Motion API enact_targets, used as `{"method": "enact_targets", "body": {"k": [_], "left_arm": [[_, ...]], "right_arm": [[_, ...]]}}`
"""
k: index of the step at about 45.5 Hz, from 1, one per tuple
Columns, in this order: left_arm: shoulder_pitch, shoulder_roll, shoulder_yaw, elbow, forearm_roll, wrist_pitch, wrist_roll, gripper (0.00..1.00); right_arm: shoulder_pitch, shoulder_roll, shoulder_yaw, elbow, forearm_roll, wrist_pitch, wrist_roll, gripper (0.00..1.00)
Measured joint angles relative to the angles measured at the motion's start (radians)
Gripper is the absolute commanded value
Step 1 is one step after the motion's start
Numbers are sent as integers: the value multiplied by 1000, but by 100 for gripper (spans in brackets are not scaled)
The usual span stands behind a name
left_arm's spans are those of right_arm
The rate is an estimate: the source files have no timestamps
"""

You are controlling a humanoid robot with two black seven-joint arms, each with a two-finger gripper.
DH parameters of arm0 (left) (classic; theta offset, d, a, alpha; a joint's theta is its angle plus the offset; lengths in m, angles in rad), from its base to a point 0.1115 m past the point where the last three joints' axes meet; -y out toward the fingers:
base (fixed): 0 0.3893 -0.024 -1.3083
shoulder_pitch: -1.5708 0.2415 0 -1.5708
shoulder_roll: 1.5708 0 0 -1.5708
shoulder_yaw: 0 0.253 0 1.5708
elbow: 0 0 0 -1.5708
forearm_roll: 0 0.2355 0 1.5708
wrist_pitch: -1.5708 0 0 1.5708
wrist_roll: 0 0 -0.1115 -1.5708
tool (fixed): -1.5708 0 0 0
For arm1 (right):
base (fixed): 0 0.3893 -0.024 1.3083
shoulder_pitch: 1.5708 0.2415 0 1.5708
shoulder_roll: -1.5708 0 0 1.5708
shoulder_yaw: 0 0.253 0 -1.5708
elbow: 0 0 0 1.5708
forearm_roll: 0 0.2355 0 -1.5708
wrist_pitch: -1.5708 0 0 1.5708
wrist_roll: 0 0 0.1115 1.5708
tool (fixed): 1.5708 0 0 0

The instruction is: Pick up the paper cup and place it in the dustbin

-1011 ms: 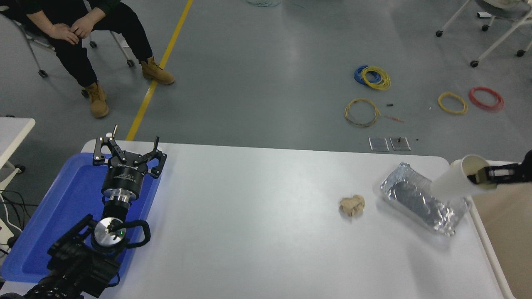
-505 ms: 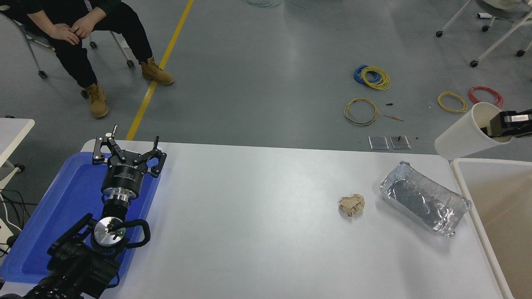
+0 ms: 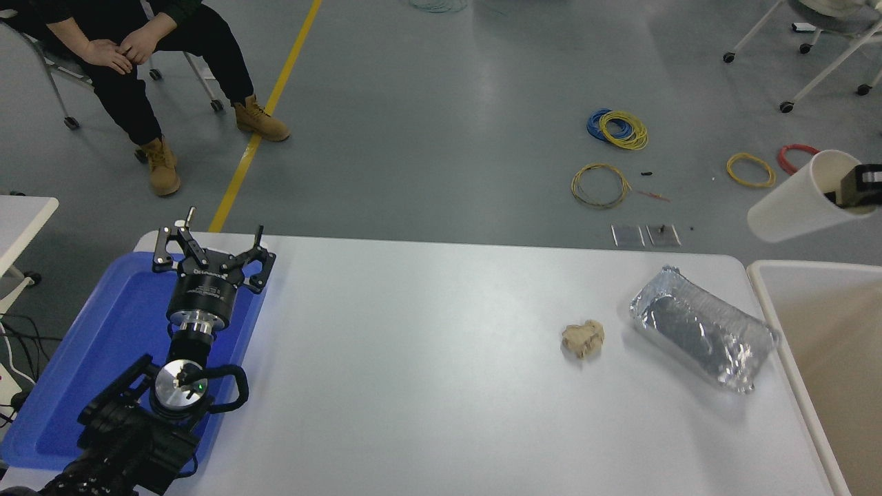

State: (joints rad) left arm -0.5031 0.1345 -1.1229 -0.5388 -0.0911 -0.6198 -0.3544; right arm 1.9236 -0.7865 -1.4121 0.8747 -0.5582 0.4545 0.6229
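At far left, the left gripper is parked over the blue tray, its fingers spread wide and holding nothing. A crumpled brown paper ball lies on the white table, with the silver foil tray just to its right. At the right edge, the right gripper pinches the rim of the paper cup, one finger inside the mouth. The cup is tilted on its side in the air, raised beyond the far end of the dustbin.
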Motion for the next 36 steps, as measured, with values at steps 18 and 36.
{"method": "enact_targets", "body": {"k": [18,36], "left_arm": [[0,-1,0,-1,0,0,0,100],[-1,0,0,0,-1,0,0,100]], "right_arm": [[-471,24,53,-449,236,-75,-83,0],[-857,45,365,-691,285,-197,-309,0]]}}
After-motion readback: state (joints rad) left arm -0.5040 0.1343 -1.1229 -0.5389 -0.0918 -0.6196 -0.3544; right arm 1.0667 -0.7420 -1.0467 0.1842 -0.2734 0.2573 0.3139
